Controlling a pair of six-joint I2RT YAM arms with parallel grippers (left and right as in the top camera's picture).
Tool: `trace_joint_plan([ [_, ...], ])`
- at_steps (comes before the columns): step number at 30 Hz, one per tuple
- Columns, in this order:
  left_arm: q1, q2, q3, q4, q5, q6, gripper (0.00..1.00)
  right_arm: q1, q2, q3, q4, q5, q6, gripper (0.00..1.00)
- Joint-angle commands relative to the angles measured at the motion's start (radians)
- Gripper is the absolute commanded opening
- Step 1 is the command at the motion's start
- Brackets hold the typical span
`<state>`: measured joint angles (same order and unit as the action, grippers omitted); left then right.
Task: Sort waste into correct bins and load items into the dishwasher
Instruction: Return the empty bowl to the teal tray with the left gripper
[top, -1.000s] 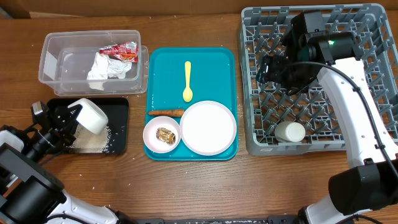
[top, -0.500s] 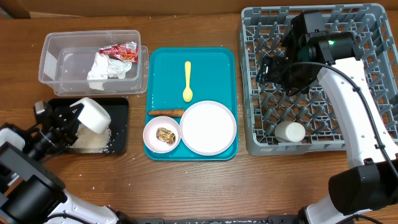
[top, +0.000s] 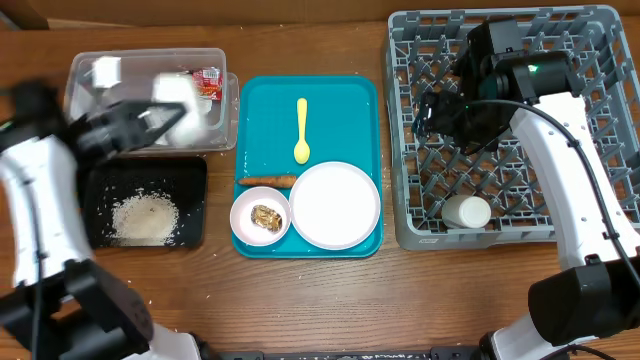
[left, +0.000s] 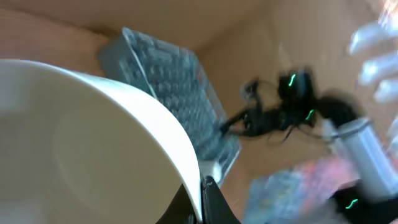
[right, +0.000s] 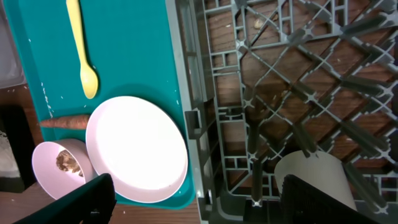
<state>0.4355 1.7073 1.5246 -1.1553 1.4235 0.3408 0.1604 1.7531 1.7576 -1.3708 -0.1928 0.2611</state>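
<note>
Left arm, formerly low over the black tray (top: 195, 172) left of the teal tray (top: 340, 110), now stands motion-blurred over the clear bin (top: 140, 54) off the teal tray's upper left corner. Left gripper (top: 148, 118): clamped on the rim of the white bowl (left: 93, 143), which has travelled with it; the left wrist view shows the bowl filling the frame with one finger against its edge. Right arm: unchanged, over the grey dish rack (top: 400, 150) right of the teal tray. Right gripper (right: 199, 200): fingers spread wide, holding nothing, above the rack's left side. Items on the teal tray: yellow spoon (top: 301, 130), upper middle; carrot piece (top: 266, 181), lying crosswise at the left edge; small bowl (top: 243, 222) with brown scraps, lower left corner; white plate (top: 334, 205), lower right, just beside the small bowl. Item in the dish rack: white cup (top: 467, 211), standing upside down near the rack's front edge, close to the teal tray's lower right corner. Black tray contents: pile of rice (top: 145, 217). Clear bin contents: red wrapper (top: 207, 80) at the end nearest the teal tray; the rest is too blurred by the arm to tell.
</note>
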Motion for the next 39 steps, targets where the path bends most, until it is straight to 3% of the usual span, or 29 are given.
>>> trace_joint_plan([
  [1, -0.312, -0.016, 0.048, 0.237, -0.467, -0.347, 0.04, 0.001, -0.036, 0.017, 0.003, 0.016, -0.004, 0.88],
  [5, -0.572, -0.007, 0.048, 0.397, -0.868, -0.37, 0.04, 0.001, -0.036, 0.017, 0.001, 0.016, -0.004, 0.88],
  [9, -0.808, 0.03, 0.048, 0.494, -1.328, -0.249, 0.04, 0.001, -0.036, 0.017, -0.005, 0.016, -0.004, 0.88],
  [12, -0.929, 0.09, 0.048, 0.547, -1.511, -0.166, 0.04, 0.001, -0.036, 0.017, -0.012, 0.016, -0.004, 0.88],
  [17, -1.006, 0.206, 0.048, 0.582, -1.542, -0.12, 0.04, 0.001, -0.036, 0.017, -0.019, 0.024, -0.004, 0.88],
  [25, -1.006, 0.337, 0.048, 0.69, -1.488, -0.098, 0.04, 0.001, -0.036, 0.017, -0.023, 0.035, -0.004, 0.88],
  [29, -1.006, 0.387, 0.048, 0.735, -1.474, -0.089, 0.04, 0.001, -0.037, 0.018, -0.003, 0.035, -0.003, 0.8],
  [37, -1.001, 0.458, 0.048, 0.741, -1.471, -0.086, 0.04, 0.001, -0.11, 0.06, 0.04, 0.036, 0.0, 0.8],
  [39, -0.999, 0.466, 0.048, 0.739, -1.471, -0.086, 0.09, 0.001, -0.139, 0.084, 0.033, 0.045, 0.0, 0.81],
])
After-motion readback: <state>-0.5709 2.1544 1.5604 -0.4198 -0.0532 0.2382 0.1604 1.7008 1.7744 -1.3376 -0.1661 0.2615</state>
